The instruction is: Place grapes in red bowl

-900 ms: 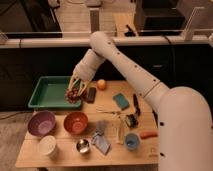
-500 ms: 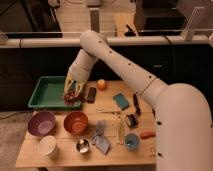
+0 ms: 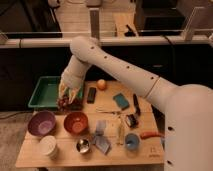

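A: The grapes (image 3: pixel 65 103) are a small bunch of dark red-purple round berries. They're held in the air by the gripper, well above the table and the green tray (image 3: pixel 42 92), a shallow rectangular plastic one. They're not inside it or on its rim.

B: How will it handle?

A: My guess is light, soft and lumpy. The skins are slick, and the berries bruise or pop off the stem if pinched hard. Hold it across the middle of the clump with low force. The stem would be better, but it's not visible.

B: Orientation?

A: It's a squat clump that reads slightly wider than deep. Long axis runs roughly along the tray's near edge. No clear pointing end, and I can't tell where the stem faces.

B: And the gripper?

A: The gripper (image 3: pixel 69 96) points down right over the bunch. It's clamped on the bunch. The white arm (image 3: pixel 115 65) reaches in from the upper right.

B: Target?

A: The red bowl (image 3: pixel 76 123) is round, glossy and orange-red. It's near the grapes, on the camera side, and looks empty. The round purple bowl (image 3: pixel 41 124) sits just beside it on the camera's left, so don't mix them up. The small steel cup (image 3: pixel 83 145) is nearer the camera still. The orange fruit (image 3: pixel 101 84), ball-shaped, and a flat black slab (image 3: pixel 91 94) lie past the gripper on the other side, apart from it.

B: Risk?

A: It's a short carry. The main worry is berries shedding or the clump slipping out.
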You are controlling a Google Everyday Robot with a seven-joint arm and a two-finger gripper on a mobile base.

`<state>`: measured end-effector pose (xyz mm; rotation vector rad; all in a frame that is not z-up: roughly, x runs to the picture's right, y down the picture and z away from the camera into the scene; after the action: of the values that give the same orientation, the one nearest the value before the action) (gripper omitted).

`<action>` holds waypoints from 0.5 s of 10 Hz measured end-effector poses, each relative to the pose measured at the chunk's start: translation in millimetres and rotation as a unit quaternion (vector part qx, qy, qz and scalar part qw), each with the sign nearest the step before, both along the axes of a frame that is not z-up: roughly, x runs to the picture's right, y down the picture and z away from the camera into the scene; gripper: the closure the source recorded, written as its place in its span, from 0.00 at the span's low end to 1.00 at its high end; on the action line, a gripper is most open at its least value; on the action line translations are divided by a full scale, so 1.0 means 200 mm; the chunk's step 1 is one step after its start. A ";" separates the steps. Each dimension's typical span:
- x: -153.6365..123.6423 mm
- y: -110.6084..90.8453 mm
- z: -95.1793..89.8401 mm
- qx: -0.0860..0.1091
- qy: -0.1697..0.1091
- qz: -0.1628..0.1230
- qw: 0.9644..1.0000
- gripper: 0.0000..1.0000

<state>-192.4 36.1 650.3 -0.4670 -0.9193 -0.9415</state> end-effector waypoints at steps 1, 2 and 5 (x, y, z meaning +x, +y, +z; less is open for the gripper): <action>-0.02 0.05 0.02 0.007 0.020 0.002 1.000 1.00; -0.03 0.11 0.05 0.014 0.041 0.002 0.999 1.00; -0.07 0.23 0.12 0.026 0.091 0.006 0.995 1.00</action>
<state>-205.6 81.9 674.7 -0.4942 -0.7298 -0.8934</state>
